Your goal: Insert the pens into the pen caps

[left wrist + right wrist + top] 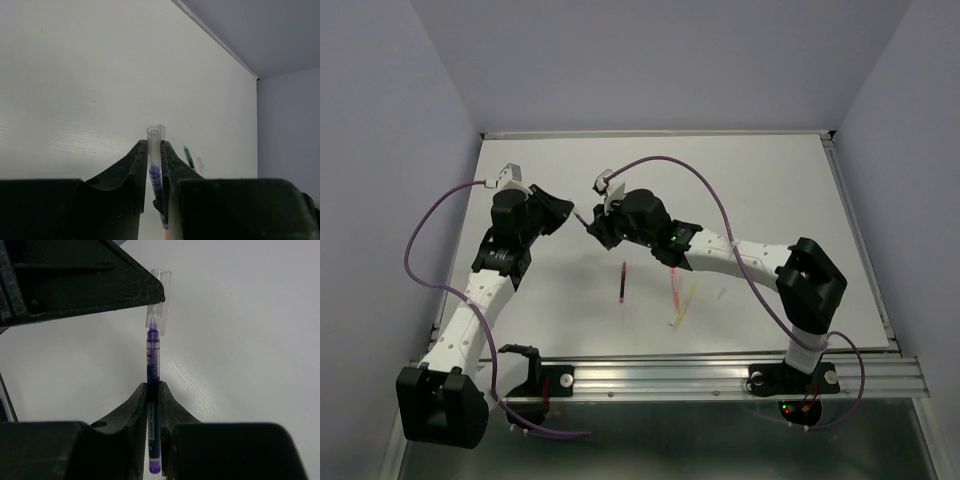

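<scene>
Pen tip just inside cap: purple pen pinched in the right claw, jaws narrow on its barrel, nib end entering the clear pen cap. Cap clamped in the left claw, jaws narrow, its far end standing past the fingertips. The two claws meet nose to nose above the worktop. Beyond the left claw's tips lie a green pen and, just beside it, a loose cap. Behind the right claw, toward the arm bases: maroon pen, orange-red pen, yellow pen, all flat.
</scene>
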`<state>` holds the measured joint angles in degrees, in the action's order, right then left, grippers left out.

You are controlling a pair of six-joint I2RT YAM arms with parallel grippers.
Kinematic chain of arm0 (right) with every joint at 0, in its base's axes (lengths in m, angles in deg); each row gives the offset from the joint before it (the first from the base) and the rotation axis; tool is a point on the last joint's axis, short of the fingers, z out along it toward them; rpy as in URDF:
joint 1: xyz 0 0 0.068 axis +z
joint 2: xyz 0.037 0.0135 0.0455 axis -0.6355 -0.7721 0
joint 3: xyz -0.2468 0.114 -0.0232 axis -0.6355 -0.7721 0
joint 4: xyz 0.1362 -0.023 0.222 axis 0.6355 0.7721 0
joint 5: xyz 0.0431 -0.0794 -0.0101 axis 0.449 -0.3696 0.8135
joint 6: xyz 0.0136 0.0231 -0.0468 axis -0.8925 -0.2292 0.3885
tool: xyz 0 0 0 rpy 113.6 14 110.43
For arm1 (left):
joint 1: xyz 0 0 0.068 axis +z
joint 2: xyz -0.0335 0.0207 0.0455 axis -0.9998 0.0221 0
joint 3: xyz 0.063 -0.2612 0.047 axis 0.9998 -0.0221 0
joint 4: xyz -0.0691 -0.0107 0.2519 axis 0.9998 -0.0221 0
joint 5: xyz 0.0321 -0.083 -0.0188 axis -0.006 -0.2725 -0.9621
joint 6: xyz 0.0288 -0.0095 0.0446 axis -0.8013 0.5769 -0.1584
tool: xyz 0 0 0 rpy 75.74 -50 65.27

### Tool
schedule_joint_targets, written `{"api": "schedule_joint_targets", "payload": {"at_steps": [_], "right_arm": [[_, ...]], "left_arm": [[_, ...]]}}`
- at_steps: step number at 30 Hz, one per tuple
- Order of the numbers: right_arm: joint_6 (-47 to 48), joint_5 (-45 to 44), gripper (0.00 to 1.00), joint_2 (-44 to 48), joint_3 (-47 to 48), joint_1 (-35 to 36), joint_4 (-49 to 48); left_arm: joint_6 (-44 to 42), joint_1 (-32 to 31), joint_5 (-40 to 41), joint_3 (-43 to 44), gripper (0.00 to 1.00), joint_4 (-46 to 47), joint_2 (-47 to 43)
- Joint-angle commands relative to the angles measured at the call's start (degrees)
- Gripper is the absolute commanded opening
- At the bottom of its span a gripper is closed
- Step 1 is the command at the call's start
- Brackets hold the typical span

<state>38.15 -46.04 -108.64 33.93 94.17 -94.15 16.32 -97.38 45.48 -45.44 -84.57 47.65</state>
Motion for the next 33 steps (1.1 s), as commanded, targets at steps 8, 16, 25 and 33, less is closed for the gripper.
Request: {"api": "schedule_joint_targets", "payload": {"at_steps": [8, 16, 25, 33], "right_arm": [[-0.61, 1.21, 0.01, -1.5, 4.41, -0.93, -5.12], [-0.52, 2.79, 0.01, -2.12, 5.56, -1.98, -6.44], [-2.54, 4.46, 0.01, -0.72, 4.94, -3.65, -8.46], [-3.15, 6.04, 0.01, 2.1, 3.63, -6.9, -10.04]], "left_arm": [[-1.5, -0.41, -2.08, -0.85, 0.0, 3.0, -0.61], [-2.99, -1.55, -3.14, -1.29, 0.0, 4.23, -0.34], [-5.37, -4.97, -3.76, -1.56, 0.0, 6.96, 0.27], [-8.53, -7.61, -2.61, -2.88, 0.0, 7.75, 1.68]]}}
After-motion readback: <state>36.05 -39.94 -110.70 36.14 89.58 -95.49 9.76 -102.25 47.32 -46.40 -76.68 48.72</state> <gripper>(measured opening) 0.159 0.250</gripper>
